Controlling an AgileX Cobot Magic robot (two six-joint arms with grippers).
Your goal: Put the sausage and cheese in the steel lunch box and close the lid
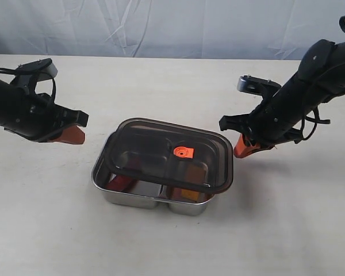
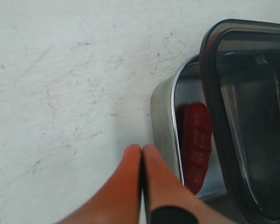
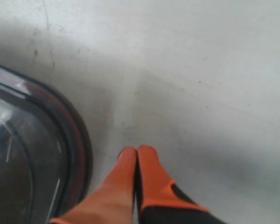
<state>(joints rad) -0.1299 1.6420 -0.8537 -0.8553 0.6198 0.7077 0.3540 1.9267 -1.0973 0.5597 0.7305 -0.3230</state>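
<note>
Listing claws first: L gripper [image 2: 142,154], orange fingers pressed tip to tip, nothing betw. them, poised over the table [image 1: 40,230] just beside the left short wall of the steel lunch box [image 2: 161,116]. R gripper [image 3: 136,154], likewise fully closed and empty, poised off the opposite end, near a rounded corner of the lid [image 3: 77,140], not touching as far as visible. Lid detail: dark smoky translucent, orange valve [image 1: 183,152] on top; resting on the box but askew, shifted toward far-right in the exterior view, so the box's near-left rim is uncovered; not seated. Contents: sausage [image 2: 196,144], dark red, lying in left compartment along the wall; cheese [image 1: 187,196], orange-yellow patch seen thru the lid in near-right compartment, shape unclear. Handling, est.: lid prob. light, stiff, smooth plastic, apt to skate on the steel rim; best nudged at its short edges w/ closed tips from both sides, then pressed down evenly near corners so the seal bites. Box prob. light too, may slide if pushed from one side only.
</note>
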